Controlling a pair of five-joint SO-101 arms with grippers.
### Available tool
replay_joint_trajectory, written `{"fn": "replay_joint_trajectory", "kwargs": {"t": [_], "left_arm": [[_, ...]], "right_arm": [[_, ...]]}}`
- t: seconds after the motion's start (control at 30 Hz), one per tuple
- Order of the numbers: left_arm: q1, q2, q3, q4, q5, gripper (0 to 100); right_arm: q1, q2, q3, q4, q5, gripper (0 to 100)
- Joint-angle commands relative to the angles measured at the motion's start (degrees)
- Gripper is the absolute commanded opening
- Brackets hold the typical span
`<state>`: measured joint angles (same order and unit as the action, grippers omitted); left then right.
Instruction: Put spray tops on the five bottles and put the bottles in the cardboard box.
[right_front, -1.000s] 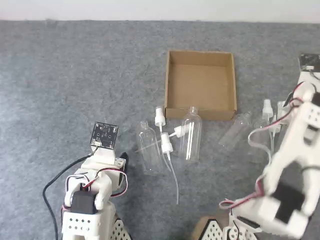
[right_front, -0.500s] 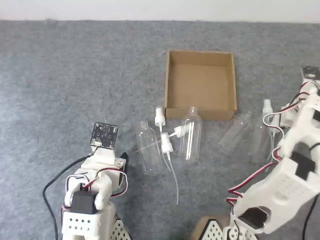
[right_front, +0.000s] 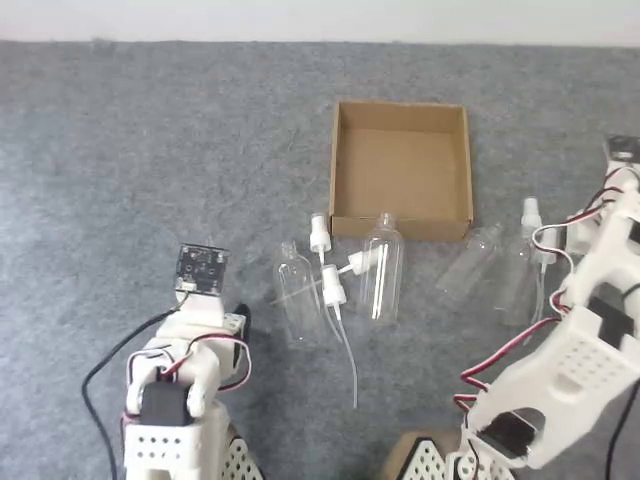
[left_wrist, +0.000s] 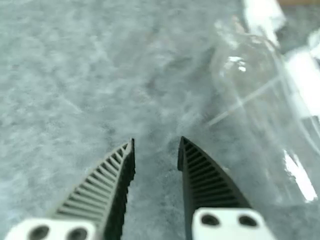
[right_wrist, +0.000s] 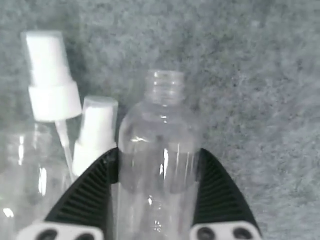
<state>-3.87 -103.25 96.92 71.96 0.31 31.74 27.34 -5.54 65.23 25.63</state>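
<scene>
Grip check, right side: right tool (right_wrist: 159, 155) pinches the uncapped bottle (right_wrist: 160, 125), one jaw against each flank of the body, below the shoulder. The threaded neck points away from the wrist and stands clear of the jaws. Judgement: the hold suits capping, since the neck is left free. The clear wall looks thin, so squeeze lightly or it will likely buckle or slip. Lift straight, to avoid dragging the neighbours.

Position: the bottle lies on the grey worktop (right_wrist: 260, 60), centred between the jaws. Two white spray tops (right_wrist: 52, 85) lie just beside it, near its shoulder, one with its dip tube trailing back towards the wrist. Either is close enough to fit next.

Left tool (left_wrist: 156, 141) is spread and holds nothing. It hangs low over bare worktop with a second bottle (left_wrist: 260, 100) just beside one jaw, not between them.

Cardboard box (right_front: 400, 226) holds no bottles yet.
</scene>
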Motion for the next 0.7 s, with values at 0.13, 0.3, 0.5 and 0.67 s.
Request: {"fn": "replay_joint_trajectory", "kwargs": {"t": [0.13, 0.3, 0.5, 0.67], "left_arm": [[-9.9, -1.2, -0.8, -15.0, -14.9, 13], [-13.9, -0.9, -8.5, -14.9, -16.5, 13], [-13.6, 7.8, -23.9, -9.3, -16.9, 13], [-9.4, 31.7, -37.9, -6.8, -17.0, 13]], "right_arm": [[5.1, -1.8, 1.1, 3.7, 7.7, 0.5], [5.8, -9.1, 8.0, 3.4, 13.2, 0.5], [5.8, -17.6, 20.3, -3.6, 16.2, 0.5], [5.6, -21.0, 26.5, -7.2, 16.2, 0.6]]}}
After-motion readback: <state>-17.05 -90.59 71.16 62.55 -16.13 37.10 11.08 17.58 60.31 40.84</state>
